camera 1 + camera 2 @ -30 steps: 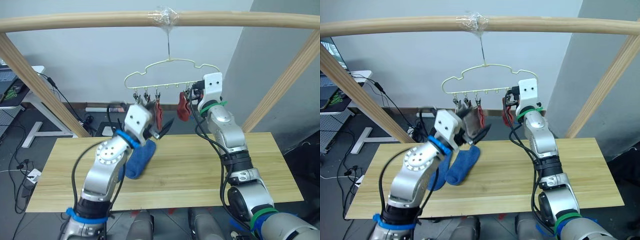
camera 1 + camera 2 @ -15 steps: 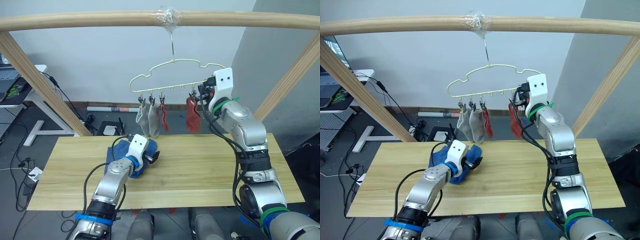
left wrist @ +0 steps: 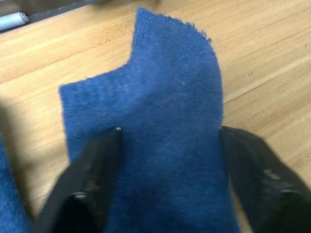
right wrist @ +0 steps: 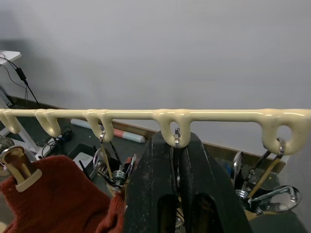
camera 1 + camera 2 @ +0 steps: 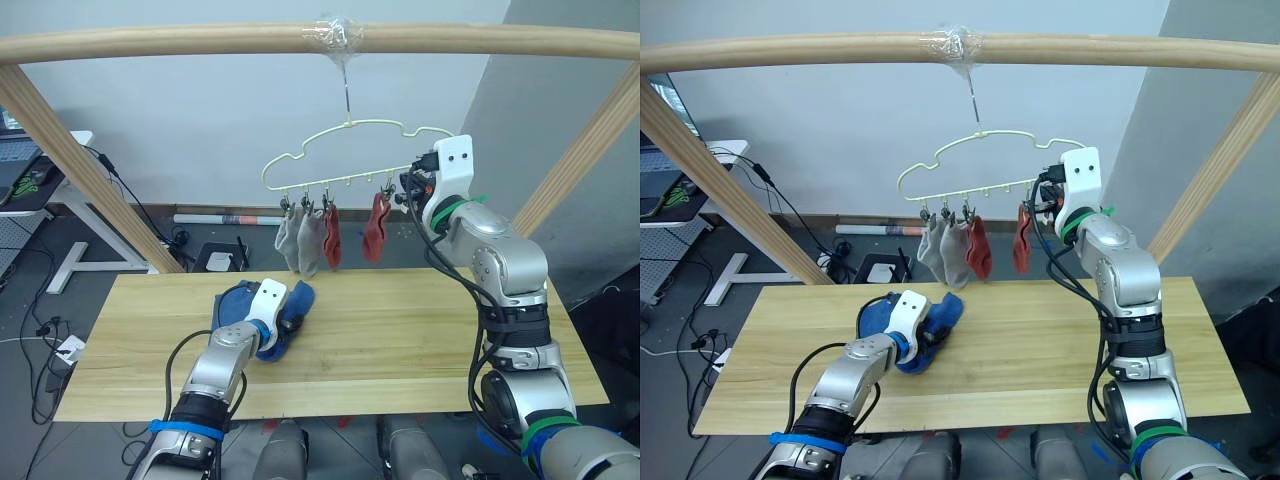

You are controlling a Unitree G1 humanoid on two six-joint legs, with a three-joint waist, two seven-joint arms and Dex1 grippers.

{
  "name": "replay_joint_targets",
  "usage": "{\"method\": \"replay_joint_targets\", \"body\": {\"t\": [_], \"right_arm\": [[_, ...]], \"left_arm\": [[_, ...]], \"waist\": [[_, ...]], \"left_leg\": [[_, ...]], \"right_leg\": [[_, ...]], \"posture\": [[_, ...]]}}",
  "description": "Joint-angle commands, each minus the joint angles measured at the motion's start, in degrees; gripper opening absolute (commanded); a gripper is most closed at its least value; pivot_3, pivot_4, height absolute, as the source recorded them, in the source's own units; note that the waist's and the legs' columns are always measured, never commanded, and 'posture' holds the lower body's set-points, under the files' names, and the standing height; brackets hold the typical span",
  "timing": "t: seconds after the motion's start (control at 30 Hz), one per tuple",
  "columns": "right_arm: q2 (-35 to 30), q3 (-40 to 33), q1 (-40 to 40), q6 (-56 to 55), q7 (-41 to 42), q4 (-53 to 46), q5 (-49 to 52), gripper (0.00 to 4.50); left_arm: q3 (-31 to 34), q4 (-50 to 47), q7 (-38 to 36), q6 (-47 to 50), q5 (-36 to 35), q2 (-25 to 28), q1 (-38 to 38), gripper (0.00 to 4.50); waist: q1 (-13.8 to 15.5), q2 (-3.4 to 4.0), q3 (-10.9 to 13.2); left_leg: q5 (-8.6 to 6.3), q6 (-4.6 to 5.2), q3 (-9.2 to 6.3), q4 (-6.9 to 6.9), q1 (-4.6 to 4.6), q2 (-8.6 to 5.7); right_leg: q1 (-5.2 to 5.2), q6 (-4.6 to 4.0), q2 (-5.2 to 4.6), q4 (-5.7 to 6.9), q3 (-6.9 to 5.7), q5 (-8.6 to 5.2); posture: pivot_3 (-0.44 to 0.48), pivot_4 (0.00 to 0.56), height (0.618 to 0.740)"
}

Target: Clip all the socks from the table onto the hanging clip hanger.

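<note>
The clip hanger [image 5: 345, 158] is a thin pale-yellow wire with a wavy cloud outline. It hangs by its hook from a taped spot on the round wooden pole [image 5: 200, 42] at twelve o'clock above the table [image 5: 400, 330]. Along its straight bar hang small metal clips. Two light grey socks [image 5: 300, 242] dangle side by side from the clips at the bar's nine-o'clock end. A rust-red sock [image 5: 331, 235] hangs just beside them, and a second rust-red sock [image 5: 375, 226] hangs a few clips toward three o'clock.

The right gripper [image 4: 177, 145] is raised at the bar's three-o'clock end. Its black fingers are pressed together around a metal clip [image 4: 177, 136] under one of the bar's loops, with the second rust-red sock just beside it.

On the light-wood table, toward nine o'clock of its middle, two blue socks [image 5: 290, 310] lie bunched together. The left gripper [image 3: 167, 145] is down on the upper blue sock [image 3: 160, 111], its two fingers [image 3: 97, 170] partly open and closing with the fabric between them and the table's wood grain around it.

Beyond the table's far edge, cables [image 5: 120, 190] and a white desk leg [image 5: 70, 255] stand on the dark floor against a pale wall.
</note>
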Motion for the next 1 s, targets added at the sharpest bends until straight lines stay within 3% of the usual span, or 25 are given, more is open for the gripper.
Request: {"method": "replay_joint_targets", "body": {"t": [0.03, 0.27, 0.47, 0.7, 1.0], "right_arm": [[-1.0, -1.5, -0.2, 0.6, -0.1, -2.0, 0.6, 0.0], [-2.4, -2.5, -0.9, 2.8, 0.6, -1.5, 2.3, 0.0], [-0.6, -13.9, -6.1, 15.7, -4.4, 0.7, 9.7, 0.0], [1.7, -28.1, -14.8, 33.9, -12.1, 2.8, 15.2, 0.0], [5.2, -34.6, -18.9, 45.3, -15.3, 0.2, 15.0, 0.0]], "left_arm": [[-0.5, 0.7, -0.7, 0.2, -0.2, -0.7, 1.0, 1.93], [-3.5, -2.5, -2.5, -1.3, 0.4, -1.5, 2.2, 0.02], [-6.1, -11.4, -7.8, -6.8, -3.4, -5.5, 3.0, 0.02], [-5.1, -19.9, -6.7, -1.9, -9.7, -13.2, -1.9, 0.02], [-4.5, -18.2, -4.6, -0.1, -12.2, -17.4, -8.0, 0.02]], "waist": [[0.0, 0.0, 0.0], [0.0, -0.01, 0.0], [0.4, -0.02, 0.0], [0.4, 0.02, 0.0], [0.2, 0.03, 0.0]], "left_leg": [[0.0, 0.0, 0.0, 0.0, 0.0, 0.0], [0.0, 0.0, 0.0, 0.0, 0.0, 0.0], [0.0, 0.0, -0.03, 0.02, -0.1, -0.02], [0.0, 0.01, -0.06, 0.02, -0.15, -0.03], [-0.03, 0.05, -0.06, 0.02, -0.18, -0.04]], "right_leg": [[0.0, 0.0, 0.0, 0.0, 0.0, 0.0], [0.01, 0.0, 0.0, -0.01, 0.0, 0.0], [-0.01, -0.03, -0.04, -0.05, -0.02, 0.01], [-0.03, -0.2, -0.04, -0.07, -0.05, 0.1], [-0.04, -0.16, -0.04, -0.1, -0.07, 0.06]], "posture": [[-0.001, 0.202, 0.74], [0.006, 0.208, 0.74], [0.006, 0.208, 0.74], [-0.003, 0.216, 0.74], [-0.018, 0.216, 0.74]]}}
